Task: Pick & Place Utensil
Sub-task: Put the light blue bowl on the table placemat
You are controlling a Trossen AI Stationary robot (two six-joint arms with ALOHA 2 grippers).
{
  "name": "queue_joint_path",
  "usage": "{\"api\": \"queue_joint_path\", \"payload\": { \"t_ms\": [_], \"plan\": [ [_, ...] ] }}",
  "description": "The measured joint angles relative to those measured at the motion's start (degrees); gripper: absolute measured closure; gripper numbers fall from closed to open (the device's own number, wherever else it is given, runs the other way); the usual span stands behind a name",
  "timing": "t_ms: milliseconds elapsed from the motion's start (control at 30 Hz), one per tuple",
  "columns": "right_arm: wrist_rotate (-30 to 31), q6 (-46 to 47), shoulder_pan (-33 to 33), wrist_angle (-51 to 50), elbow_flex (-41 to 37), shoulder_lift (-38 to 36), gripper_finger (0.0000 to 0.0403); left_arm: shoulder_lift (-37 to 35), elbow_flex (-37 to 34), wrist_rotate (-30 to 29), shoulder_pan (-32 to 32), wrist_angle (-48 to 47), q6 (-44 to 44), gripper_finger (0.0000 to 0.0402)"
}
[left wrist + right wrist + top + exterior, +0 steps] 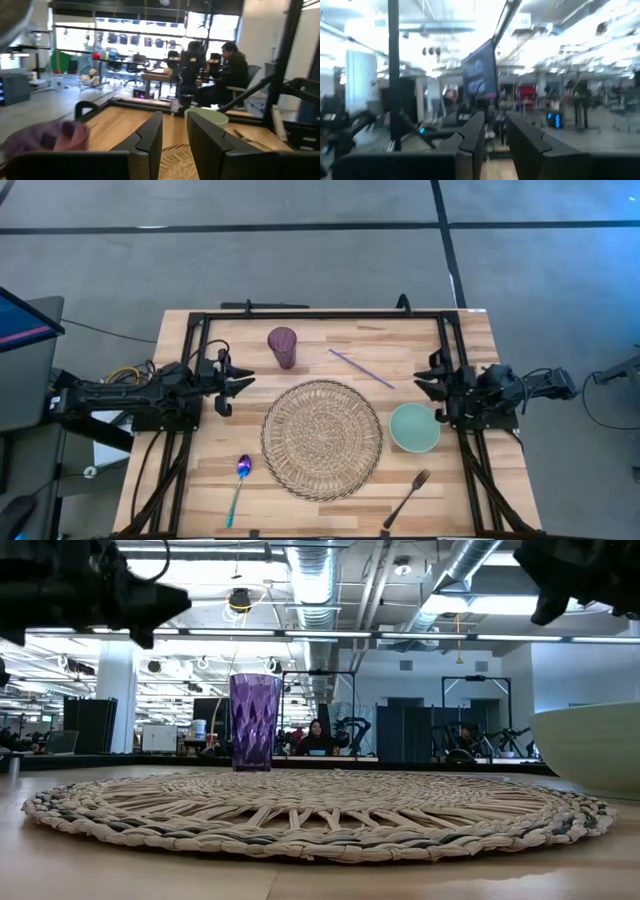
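A spoon (240, 485) with a teal handle and a purple bowl lies flat near the table's near edge, left of the woven round placemat (321, 438). A dark fork (407, 498) lies flat to the placemat's right, near the front edge. My left gripper (240, 385) hovers open at the table's left side, above and behind the spoon. My right gripper (420, 383) hovers open at the right side, just behind the pale green bowl (414, 427). Both hang above the table in the low view, my left gripper (150, 600) and my right gripper (560, 590).
A purple faceted cup (282, 347) stands upright behind the placemat, and a thin purple straw (360, 368) lies flat to its right. A black frame (320, 313) runs along the table's edges. Bare wood shows between the spoon and the placemat.
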Motion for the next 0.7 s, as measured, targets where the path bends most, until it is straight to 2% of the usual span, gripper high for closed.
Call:
{"api": "queue_joint_path", "payload": {
  "t_ms": [133, 300, 400, 533, 700],
  "plan": [
    [1.7, 3.7, 0.0, 0.6, 4.7, 8.2, 0.0328, 5.5, 5.5, 0.1, 0.0, 0.1, 0.8, 0.0311],
    [-1.3, 4.1, 1.9, -4.4, 15.2, 23.5, 0.0328, 12.8, 13.0, 0.8, 0.0, 0.0, 6.5, 0.0311],
    [2.4, 6.8, 3.8, -18.6, 25.0, 30.5, 0.0325, 15.9, 16.2, 0.8, 0.0, 0.0, 9.7, 0.0311],
    [8.7, 16.8, 6.2, -39.5, 39.0, 41.9, 0.0309, 18.1, 17.6, 0.7, 0.0, -0.3, 12.1, 0.0311],
    [7.0, 33.0, 8.9, -59.4, 53.8, 56.8, 0.0269, 18.7, 17.6, -0.1, 0.1, -0.3, 12.0, 0.0311]
  ]
}}
